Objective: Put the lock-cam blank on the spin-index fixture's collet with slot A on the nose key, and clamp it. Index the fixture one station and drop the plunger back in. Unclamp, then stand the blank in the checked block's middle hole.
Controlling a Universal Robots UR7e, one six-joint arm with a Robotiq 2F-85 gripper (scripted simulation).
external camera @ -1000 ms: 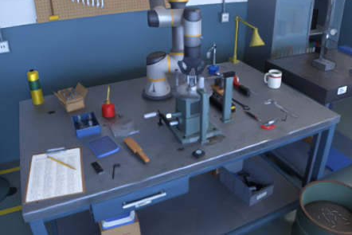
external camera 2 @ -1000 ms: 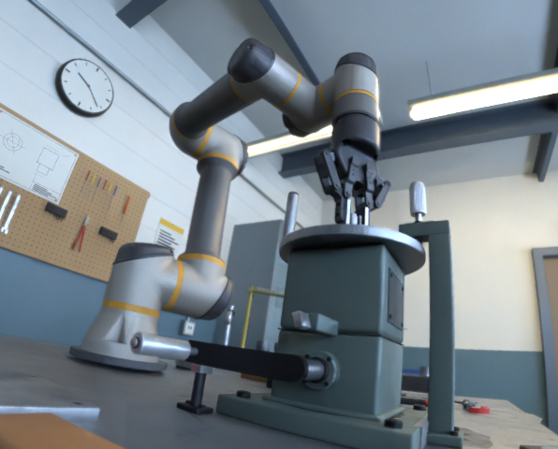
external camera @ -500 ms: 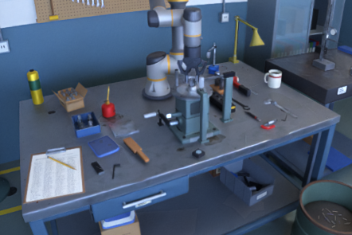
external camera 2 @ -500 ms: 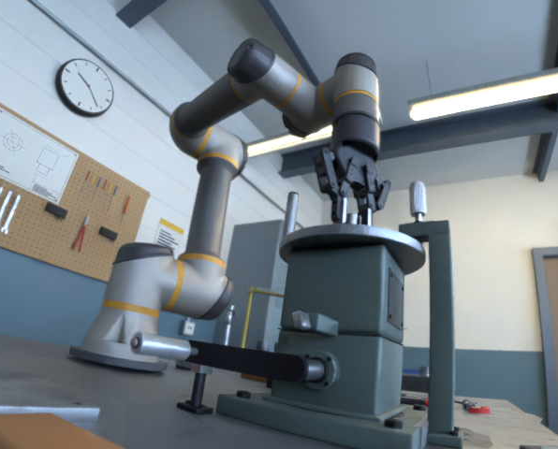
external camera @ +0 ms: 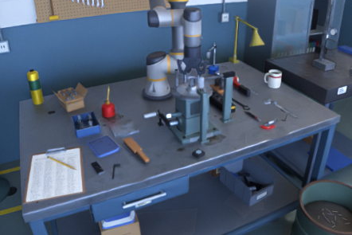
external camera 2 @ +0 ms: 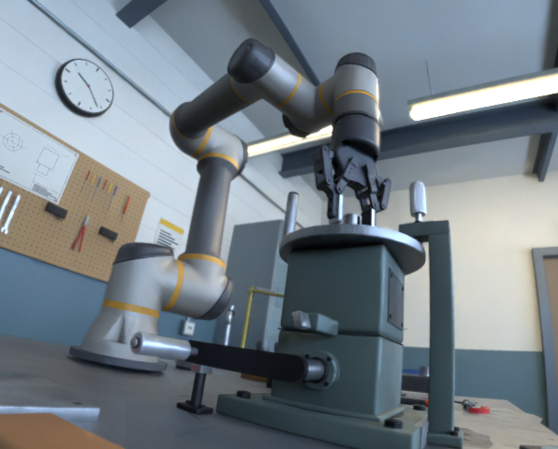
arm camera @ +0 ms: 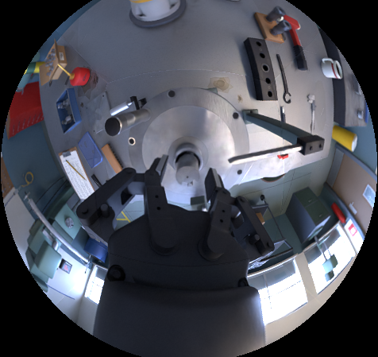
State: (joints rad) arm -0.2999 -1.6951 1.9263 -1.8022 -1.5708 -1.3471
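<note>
The silver lock-cam blank (arm camera: 186,165) (external camera 2: 351,218) stands upright in the collet at the centre of the round index plate (arm camera: 196,137) on top of the grey-green spin-index fixture (external camera: 193,116) (external camera 2: 347,309). My gripper (arm camera: 186,177) (external camera 2: 351,212) (external camera: 192,78) reaches straight down over the plate with its fingers open on either side of the blank, holding nothing. The clamp lever (external camera 2: 236,360) (external camera: 161,116) sticks out low from the fixture's side. The knurled plunger knob (external camera 2: 418,200) sits on the post beside the plate. The black checked block (arm camera: 261,68) with its row of holes lies on the bench behind the fixture.
The tall bracket post (external camera: 228,96) (external camera 2: 439,328) stands right beside the plate. A vertical pin (external camera 2: 290,210) rises at the plate's far edge. Wrenches (external camera: 278,108), a mug (external camera: 273,78), an oil can (external camera: 108,108) and small boxes lie around the bench.
</note>
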